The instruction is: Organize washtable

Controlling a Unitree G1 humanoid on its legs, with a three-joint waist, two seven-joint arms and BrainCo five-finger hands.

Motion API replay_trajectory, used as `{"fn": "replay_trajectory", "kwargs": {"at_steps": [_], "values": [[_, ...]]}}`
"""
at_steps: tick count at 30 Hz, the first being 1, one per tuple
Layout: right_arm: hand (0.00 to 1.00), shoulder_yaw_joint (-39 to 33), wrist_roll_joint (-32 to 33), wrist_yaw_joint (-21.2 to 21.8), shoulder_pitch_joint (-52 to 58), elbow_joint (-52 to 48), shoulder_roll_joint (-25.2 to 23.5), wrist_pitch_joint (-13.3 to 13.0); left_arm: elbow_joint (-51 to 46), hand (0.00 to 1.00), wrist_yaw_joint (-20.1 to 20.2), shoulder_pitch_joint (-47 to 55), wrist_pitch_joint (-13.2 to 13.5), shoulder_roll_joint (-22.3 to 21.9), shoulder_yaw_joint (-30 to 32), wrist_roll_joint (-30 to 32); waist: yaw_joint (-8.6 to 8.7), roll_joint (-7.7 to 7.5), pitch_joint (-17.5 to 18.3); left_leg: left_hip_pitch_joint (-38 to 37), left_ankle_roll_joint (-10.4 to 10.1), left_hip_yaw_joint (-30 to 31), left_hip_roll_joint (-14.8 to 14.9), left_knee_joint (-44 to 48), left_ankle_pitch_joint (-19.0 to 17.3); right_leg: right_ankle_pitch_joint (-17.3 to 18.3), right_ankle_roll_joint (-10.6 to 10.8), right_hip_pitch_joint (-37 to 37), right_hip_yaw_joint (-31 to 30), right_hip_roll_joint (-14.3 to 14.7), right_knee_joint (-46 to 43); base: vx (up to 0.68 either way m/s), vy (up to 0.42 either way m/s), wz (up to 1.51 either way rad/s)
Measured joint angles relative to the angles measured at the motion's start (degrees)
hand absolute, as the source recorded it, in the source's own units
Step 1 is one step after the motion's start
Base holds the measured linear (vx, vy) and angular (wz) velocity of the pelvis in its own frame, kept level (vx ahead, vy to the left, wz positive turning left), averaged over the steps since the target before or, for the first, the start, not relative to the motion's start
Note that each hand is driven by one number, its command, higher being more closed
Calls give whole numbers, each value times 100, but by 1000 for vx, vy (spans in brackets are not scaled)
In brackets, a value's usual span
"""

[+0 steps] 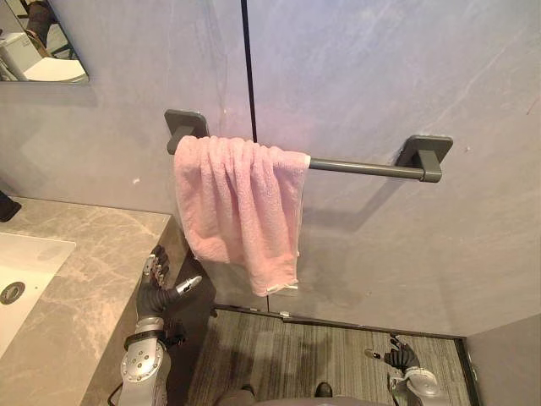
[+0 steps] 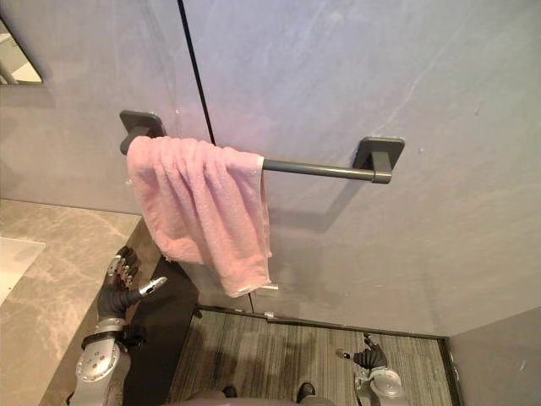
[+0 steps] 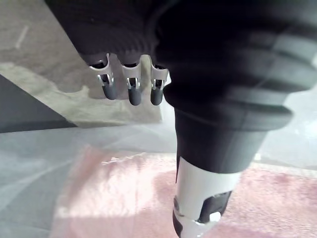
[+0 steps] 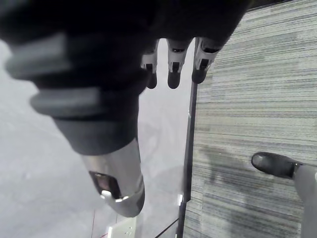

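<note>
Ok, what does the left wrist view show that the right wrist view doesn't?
Left wrist view: the pink towel and the counter, past the left hand. Right wrist view: the striped floor, past the right hand. Both: the grey wall, and an open hand holding nothing.

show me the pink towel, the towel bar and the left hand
pink towel point(image 1: 237, 211), left eye view, middle of the hanging cloth
towel bar point(image 1: 363, 167), left eye view, bare stretch of rod
left hand point(image 1: 153, 294), left eye view, middle of the hand
</note>
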State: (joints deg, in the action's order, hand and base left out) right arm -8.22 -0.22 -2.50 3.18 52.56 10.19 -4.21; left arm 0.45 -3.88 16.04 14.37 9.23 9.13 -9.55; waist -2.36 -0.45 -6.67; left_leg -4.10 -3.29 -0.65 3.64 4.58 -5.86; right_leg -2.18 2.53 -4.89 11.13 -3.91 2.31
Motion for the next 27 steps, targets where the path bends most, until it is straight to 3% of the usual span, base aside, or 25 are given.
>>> {"fn": "replay_trajectory", "kwargs": {"at_steps": [14, 24, 25, 27], "values": [[0, 234, -36, 47, -12, 0, 150, 2, -313, 0, -3, -394, 119, 595, -80, 2, 117, 4, 92, -44, 3, 11, -9, -29, 10, -18, -3, -6, -17, 4, 47, -12, 0, 0], [0, 256, -37, 149, -54, -9, 160, 10, 288, 0, 6, -995, 107, 962, -464, 75, 184, 8, 155, -161, 14, -176, -18, -156, 18, -170, -11, -102, -213, 20, 297, -2, 8, -11], [0, 255, -37, 148, -56, -13, 160, 10, 318, 100, 9, -1002, 107, 969, -480, 80, 187, 8, 155, -181, 19, -187, -19, -177, 22, -170, -11, -99, -223, 20, 298, -24, 4, -7], [0, 265, -37, 153, -54, -16, 161, 10, 434, 100, -1, -1044, 104, 969, -503, 125, 204, 5, 156, -190, 19, -205, -23, -197, 23, -173, -6, -96, -243, 17, 302, -26, 8, -6]]}}
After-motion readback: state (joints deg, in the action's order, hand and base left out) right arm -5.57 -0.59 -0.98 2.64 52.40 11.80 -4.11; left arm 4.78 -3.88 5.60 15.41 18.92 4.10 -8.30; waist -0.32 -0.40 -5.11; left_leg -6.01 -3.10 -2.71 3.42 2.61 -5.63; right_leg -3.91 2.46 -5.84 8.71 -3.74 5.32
